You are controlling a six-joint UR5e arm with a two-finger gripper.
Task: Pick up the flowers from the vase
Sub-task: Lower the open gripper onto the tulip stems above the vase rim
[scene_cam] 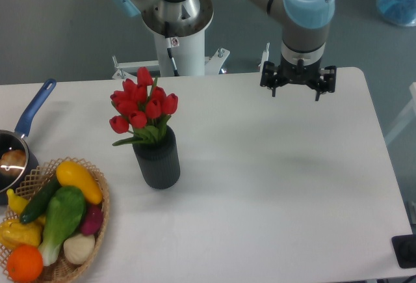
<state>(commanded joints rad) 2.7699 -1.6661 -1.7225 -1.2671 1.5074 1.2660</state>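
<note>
Standing in the vase (156, 162), the flowers (143, 106) rise upright.

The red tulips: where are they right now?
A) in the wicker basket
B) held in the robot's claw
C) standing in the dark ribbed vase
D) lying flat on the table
C: the flowers stand in the vase, and the gripper is far off to the right, holding nothing.

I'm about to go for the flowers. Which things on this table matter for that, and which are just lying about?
For the job:
flowers, red tulips standing in the vase
vase, dark and ribbed
gripper, empty, off to the right of the flowers

Lying about:
wicker basket of vegetables, front left
blue-handled saucepan, left edge
</note>
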